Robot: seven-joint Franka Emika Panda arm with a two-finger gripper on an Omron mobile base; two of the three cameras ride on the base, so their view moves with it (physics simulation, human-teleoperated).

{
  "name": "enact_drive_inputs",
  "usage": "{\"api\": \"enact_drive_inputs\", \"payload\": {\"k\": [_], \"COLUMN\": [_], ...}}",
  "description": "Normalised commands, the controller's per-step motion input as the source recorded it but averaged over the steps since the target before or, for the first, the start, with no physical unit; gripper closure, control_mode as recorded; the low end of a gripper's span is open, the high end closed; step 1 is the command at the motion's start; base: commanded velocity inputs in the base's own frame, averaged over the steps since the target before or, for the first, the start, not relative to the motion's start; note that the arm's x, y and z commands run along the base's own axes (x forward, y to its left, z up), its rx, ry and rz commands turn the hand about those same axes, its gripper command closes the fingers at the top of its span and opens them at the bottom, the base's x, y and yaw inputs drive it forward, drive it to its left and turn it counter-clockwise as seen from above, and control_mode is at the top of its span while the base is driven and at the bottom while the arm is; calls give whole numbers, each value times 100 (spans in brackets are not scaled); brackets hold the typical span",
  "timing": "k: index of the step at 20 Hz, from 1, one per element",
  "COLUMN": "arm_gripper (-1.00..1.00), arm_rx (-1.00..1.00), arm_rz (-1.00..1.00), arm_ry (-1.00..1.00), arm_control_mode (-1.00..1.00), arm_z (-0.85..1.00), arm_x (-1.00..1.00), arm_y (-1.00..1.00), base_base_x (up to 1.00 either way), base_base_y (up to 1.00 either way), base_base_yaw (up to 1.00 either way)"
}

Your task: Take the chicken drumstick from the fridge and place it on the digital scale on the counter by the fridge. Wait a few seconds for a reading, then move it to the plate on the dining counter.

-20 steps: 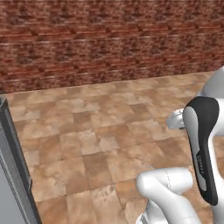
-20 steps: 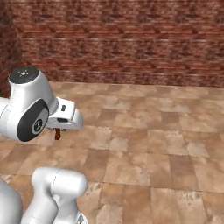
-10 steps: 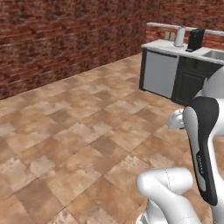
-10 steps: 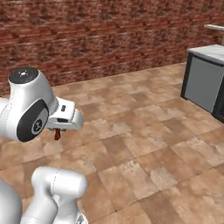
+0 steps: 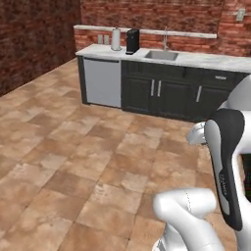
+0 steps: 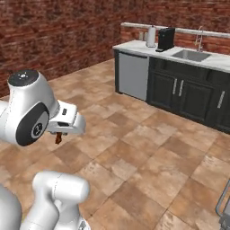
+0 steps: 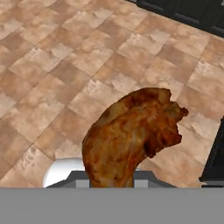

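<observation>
the chicken drumstick [image 7: 131,138] sits clamped in the claw [image 6: 58,137], its meaty end jutting beyond the tips.

Base rotated since the earlier frames: the plain brick wall has given way to a worktop [image 5: 206,60] with black cabinets [image 5: 171,93], sink [image 5: 162,55] and grey appliance front [image 5: 102,81], now at upper right of both base views.
</observation>
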Motion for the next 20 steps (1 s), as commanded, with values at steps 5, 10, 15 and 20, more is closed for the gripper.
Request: {"api": "enact_drive_inputs", "payload": {"k": [5,10,15,20], "arm_gripper": [100,100,100,100], "arm_rx": [0,0,0,0], "arm_rz": [0,0,0,0], "arm_ry": [0,0,0,0], "arm_control_mode": [100,100,100,100], "arm_z": [0,0,0,0], "arm_x": [0,0,0,0], "arm_y": [0,0,0,0], "base_base_x": [16,0,0,0], "base_base_y": [20,39,42,41], "base_base_yaw": [-59,-53,-51,-49]}}
